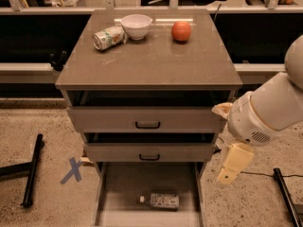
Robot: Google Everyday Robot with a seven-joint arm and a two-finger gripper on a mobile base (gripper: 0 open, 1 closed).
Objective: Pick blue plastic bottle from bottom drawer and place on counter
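The blue plastic bottle (160, 200) lies on its side in the open bottom drawer (124, 186), white cap pointing left. The counter (151, 63) is the grey-brown top of the cabinet above it. My arm comes in from the right. My gripper (233, 165) hangs cream-coloured beside the cabinet's right edge, at the height of the middle drawer. It is above and to the right of the bottle and apart from it. It holds nothing that I can see.
On the counter stand a dented can (108, 37), a white bowl (136, 26) and a red-orange fruit (181, 31). Two black-handled drawers (147, 125) sit slightly open above the bottom one. Blue tape X (73, 170) and black stand legs (31, 170) mark the floor; another leg (287, 197) lies right.
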